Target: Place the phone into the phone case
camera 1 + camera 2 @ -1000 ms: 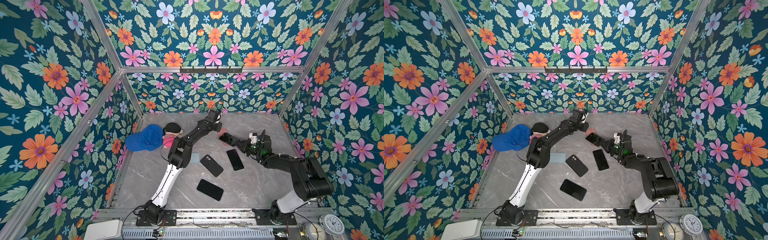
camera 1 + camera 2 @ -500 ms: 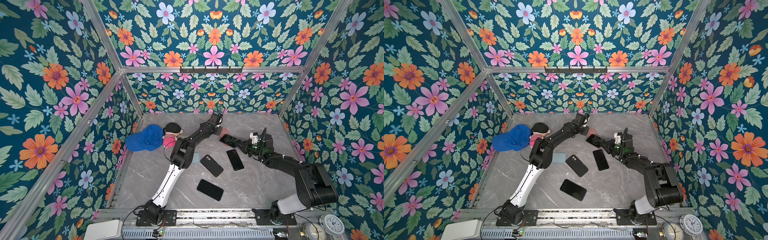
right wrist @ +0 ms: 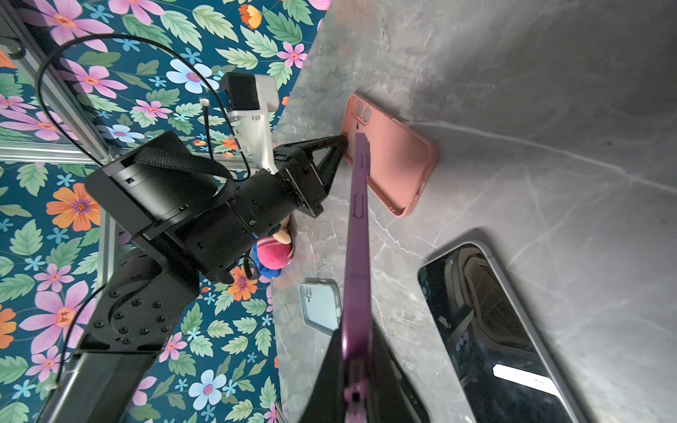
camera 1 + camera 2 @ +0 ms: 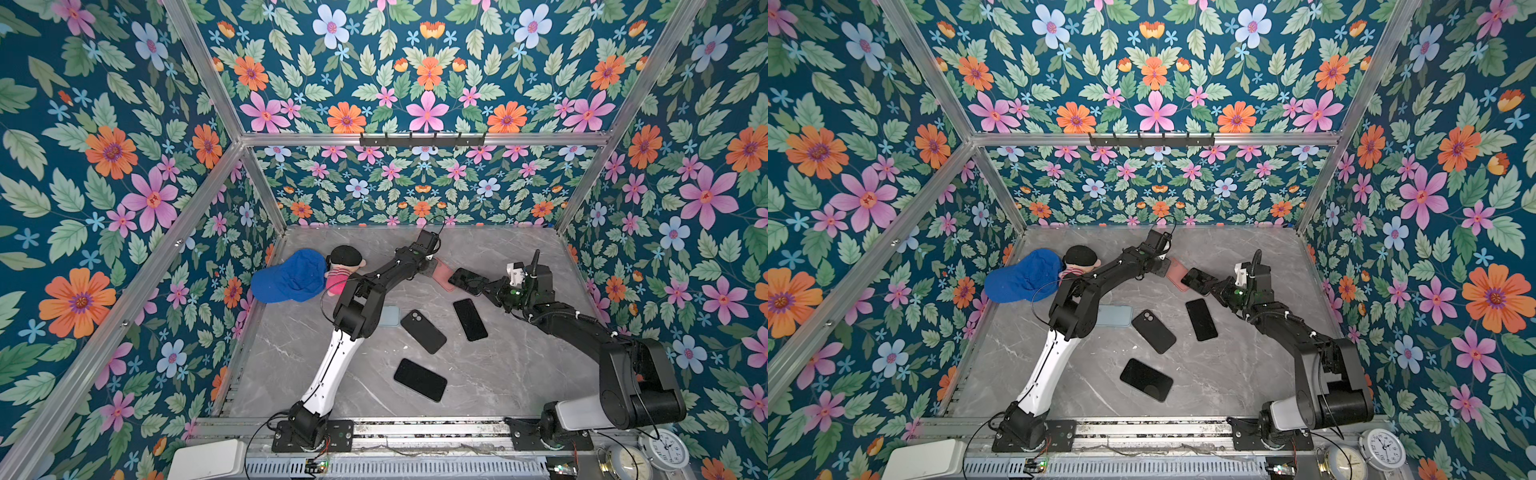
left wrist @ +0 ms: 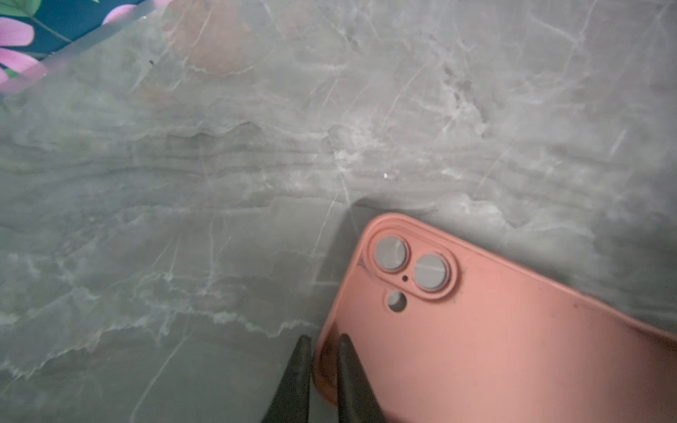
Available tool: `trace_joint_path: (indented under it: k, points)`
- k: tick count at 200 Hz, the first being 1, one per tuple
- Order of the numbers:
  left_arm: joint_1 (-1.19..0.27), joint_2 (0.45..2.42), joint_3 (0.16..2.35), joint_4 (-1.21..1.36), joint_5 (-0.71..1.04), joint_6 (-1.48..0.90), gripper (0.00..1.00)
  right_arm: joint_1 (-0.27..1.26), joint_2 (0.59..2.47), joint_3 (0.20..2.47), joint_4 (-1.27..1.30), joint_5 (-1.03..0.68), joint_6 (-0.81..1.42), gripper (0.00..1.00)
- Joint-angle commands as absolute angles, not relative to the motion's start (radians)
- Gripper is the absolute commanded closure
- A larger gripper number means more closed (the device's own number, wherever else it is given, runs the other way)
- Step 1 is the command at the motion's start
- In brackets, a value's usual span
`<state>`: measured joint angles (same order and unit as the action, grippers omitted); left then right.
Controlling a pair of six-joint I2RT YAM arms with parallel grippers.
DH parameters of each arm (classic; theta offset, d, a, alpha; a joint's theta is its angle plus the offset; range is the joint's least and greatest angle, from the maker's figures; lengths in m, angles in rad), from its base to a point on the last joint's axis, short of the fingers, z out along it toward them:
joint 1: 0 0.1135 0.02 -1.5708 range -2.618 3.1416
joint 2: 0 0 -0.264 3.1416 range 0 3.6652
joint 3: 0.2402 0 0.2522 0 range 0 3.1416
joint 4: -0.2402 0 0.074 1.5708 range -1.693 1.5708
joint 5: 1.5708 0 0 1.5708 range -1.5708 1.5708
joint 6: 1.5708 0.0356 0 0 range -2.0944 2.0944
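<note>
Two arms reach over the grey desk. The left pincer is almost closed. Its two thin tips nip the rim of the pink case, which lies flat on the desk.

The right pincer is clamped tight on one end of the purple phone. The phone sticks straight out from this pincer, and its free end is just beside the pink case. I cannot tell if they touch. So the phone is not in the case.

I count four phones. One is the purple one in the right pincer. Three dark phones lie flat on the desk, behind both pincers, toward the arm bases: one back-up phone with two lenses showing, one screen-up phone next to it, and a last phone farther back.

I count two cases: the pink one at the left pincer, and a light blue case well behind that pincer, partly under the left arm.

One blue cap and one doll sit together beyond the left pincer, well apart from the right pincer.
</note>
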<state>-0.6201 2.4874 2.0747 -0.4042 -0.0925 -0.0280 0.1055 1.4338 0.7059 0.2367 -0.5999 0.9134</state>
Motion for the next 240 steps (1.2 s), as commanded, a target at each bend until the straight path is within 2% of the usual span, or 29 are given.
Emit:
trace_joint_path:
  k: [1, 54, 136, 170, 218, 240]
  points:
    - [-0.616, 2.447, 2.029, -0.418, -0.127, -0.08, 0.86, 0.105, 1.442, 0.721, 0.239, -0.608, 0.892, 1.0]
    - [-0.617, 2.362, 1.867, -0.389, -0.1, -0.16, 0.9, 0.105, 1.483, 0.742, 0.241, -0.644, 0.882, 1.0]
    - [-0.617, 2.278, 1.818, -0.406, 0.006, -0.179, 0.85, 0.106, 1.511, 0.763, 0.236, -0.668, 0.873, 1.0]
    - [-0.607, 2.293, 1.871, -0.379, 0.057, -0.141, 0.77, 0.106, 1.524, 0.771, 0.245, -0.683, 0.868, 1.0]
    - [-0.595, 2.451, 2.145, -0.395, 0.095, -0.07, 0.59, 0.107, 1.519, 0.76, 0.245, -0.687, 0.86, 1.0]
    - [-0.591, 2.502, 2.201, -0.35, 0.104, -0.055, 0.58, 0.109, 1.513, 0.741, 0.27, -0.681, 0.859, 1.0]
